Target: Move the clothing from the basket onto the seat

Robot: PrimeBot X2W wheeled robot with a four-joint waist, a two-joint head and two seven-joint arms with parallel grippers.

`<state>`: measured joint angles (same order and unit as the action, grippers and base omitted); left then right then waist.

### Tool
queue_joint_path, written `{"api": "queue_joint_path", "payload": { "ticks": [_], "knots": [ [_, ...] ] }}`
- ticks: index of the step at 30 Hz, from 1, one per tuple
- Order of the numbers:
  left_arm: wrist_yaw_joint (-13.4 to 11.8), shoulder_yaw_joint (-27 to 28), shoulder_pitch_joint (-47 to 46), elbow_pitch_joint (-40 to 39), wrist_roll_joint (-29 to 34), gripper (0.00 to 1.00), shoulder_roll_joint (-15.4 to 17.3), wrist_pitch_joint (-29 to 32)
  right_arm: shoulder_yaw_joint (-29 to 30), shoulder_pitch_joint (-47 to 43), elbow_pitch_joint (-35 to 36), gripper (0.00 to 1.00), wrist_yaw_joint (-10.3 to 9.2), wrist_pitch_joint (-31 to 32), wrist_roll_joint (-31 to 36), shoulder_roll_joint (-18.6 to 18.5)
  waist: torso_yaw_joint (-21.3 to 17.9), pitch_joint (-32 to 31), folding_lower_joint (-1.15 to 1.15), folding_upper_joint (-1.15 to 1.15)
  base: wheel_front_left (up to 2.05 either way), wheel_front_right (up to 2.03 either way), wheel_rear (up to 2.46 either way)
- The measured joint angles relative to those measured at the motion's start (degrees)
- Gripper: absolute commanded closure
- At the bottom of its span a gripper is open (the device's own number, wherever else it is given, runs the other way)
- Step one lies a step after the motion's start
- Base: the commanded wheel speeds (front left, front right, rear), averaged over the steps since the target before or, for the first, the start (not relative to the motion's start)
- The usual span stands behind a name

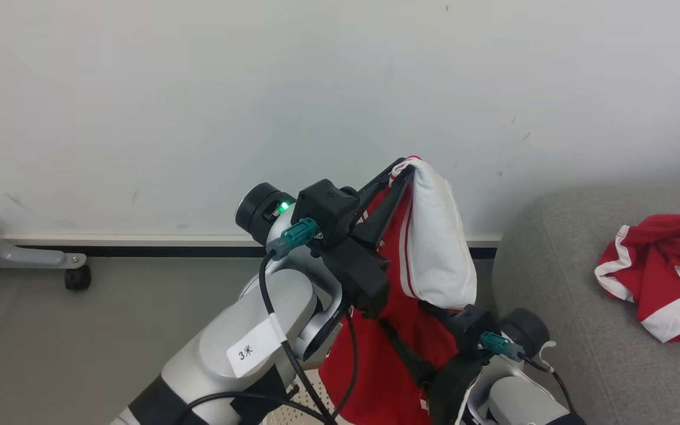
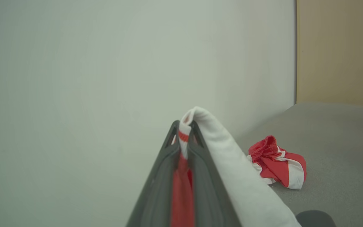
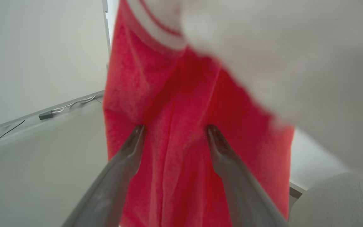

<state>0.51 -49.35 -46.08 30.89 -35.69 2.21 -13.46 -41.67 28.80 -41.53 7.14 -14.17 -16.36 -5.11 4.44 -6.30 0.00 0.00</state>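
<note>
My left gripper (image 1: 402, 168) is raised in front of the wall, shut on the top fold of a red and white piece of clothing (image 1: 434, 248). That clothing hangs down from the jaws in a long drape (image 2: 232, 176). Lower down, my right gripper (image 3: 175, 129) stands open, its two fingers spread against the hanging red cloth (image 3: 181, 94) without pinching it. Another red and white piece of clothing (image 1: 659, 277) lies crumpled on the grey seat (image 1: 552, 330) to the right, also seen in the left wrist view (image 2: 277, 162). A small perforated cream patch of the basket (image 1: 301, 407) shows at the bottom edge.
A pale wall with a dark skirting strip runs behind everything. A grey metal leg with a black caster (image 1: 77, 277) stands on the grey floor at the left. A cable and a small box (image 3: 46, 115) lie along the wall's foot. A tan panel (image 2: 339, 50) rises behind the seat.
</note>
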Motion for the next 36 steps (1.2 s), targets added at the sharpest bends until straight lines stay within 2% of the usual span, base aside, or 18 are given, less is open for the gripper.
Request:
{"api": "queue_joint_path", "payload": {
  "ticks": [4, 5, 6, 7, 19, 27, 28, 29, 36],
  "knots": [
    [-0.8, -1.5, -0.7, -0.9, -0.7, 1.00, 0.1, 0.4, -3.6, 2.5, -2.6, 0.00, 0.01, 0.0, -1.3, 0.5, 0.7, 0.2, 0.00, 0.00, 0.00, 0.00, 0.00],
    [-1.0, -1.9, -0.9, -1.1, -1.0, 1.00, 0.0, 0.5, -4.0, 3.0, -3.2, 0.55, 0.01, 0.0, -1.4, 0.6, 0.9, 0.3, 0.00, 0.00, 0.00, 0.00, 0.00],
    [-1.1, -2.3, -0.9, -1.3, -1.2, 1.00, 0.0, 0.6, -4.8, 3.5, -3.7, 0.74, 0.01, 0.0, -1.5, 0.6, 1.0, 0.4, 0.00, 0.00, 0.00, 0.00, 0.00],
    [-1.1, -2.4, -1.0, -1.2, -1.3, 1.00, 0.0, 0.8, -5.5, 3.9, -4.1, 1.00, 0.01, 0.0, -1.8, 0.7, 1.2, 0.5, 0.00, 0.00, 0.00, 0.00, 0.00],
    [-2.7, -1.1, -0.8, 4.1, -2.8, 1.00, 0.3, 1.4, -10.0, 4.8, -5.3, 1.00, 0.01, -0.1, -5.4, 0.9, 0.7, 1.2, 0.00, 0.00, 0.00, 0.00, 0.00],
    [-3.0, 0.5, 1.0, 7.0, -4.0, 1.00, 1.6, 1.3, -10.0, 4.8, -2.7, 1.00, 0.01, -0.1, -7.3, -1.8, -1.4, 1.6, 0.00, 0.00, 0.00, 0.00, 0.00],
    [-3.1, 0.7, 1.3, 7.2, -4.1, 0.44, 1.8, 1.2, -9.6, 4.8, -2.1, 1.00, 0.01, -0.1, -7.8, -2.4, -1.8, 1.7, 0.00, 0.00, 0.00, 0.00, 0.00],
    [-3.1, 0.9, 1.7, 7.3, -4.1, 0.00, 2.0, 1.2, -9.2, 4.8, -1.3, 1.00, 0.01, -0.1, -8.4, -2.8, -2.2, 1.7, 0.01, 0.00, 0.00, 0.00, 0.00],
    [-3.0, 1.9, 4.6, 7.3, -4.7, 0.00, 2.8, 0.2, -6.3, 5.1, 3.0, 1.00, 0.01, -0.1, -9.8, -6.0, -5.2, 2.0, 0.00, 0.00, 0.00, 0.00, 0.00]
  ]
}}
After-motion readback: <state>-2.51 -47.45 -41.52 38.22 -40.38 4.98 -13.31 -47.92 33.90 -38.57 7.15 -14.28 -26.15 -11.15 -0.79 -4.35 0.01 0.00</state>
